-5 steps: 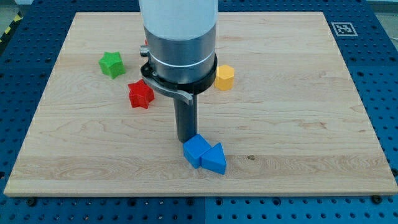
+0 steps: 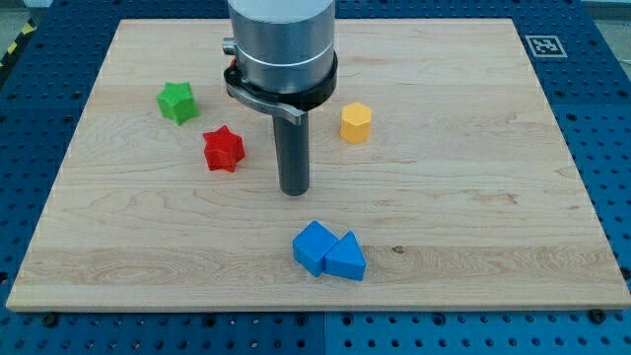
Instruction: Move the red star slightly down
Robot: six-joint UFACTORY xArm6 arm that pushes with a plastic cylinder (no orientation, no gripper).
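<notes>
The red star (image 2: 224, 149) lies on the wooden board (image 2: 473, 197) left of centre. My tip (image 2: 294, 191) stands on the board to the right of the red star and a little lower, a clear gap apart from it. The rod rises from the tip into the arm's grey and white body (image 2: 281, 44) at the view's top.
A green star (image 2: 177, 102) lies up-left of the red star. A yellow hexagonal block (image 2: 356, 122) lies right of the rod. A blue cube (image 2: 315, 247) and a blue triangular block (image 2: 345, 258) touch each other below my tip. A small red part shows behind the arm's body.
My tip has moved up the view, away from the blue cube it stood against. The blue blocks have shifted slightly down and to the right, and the red star has stayed in place.
</notes>
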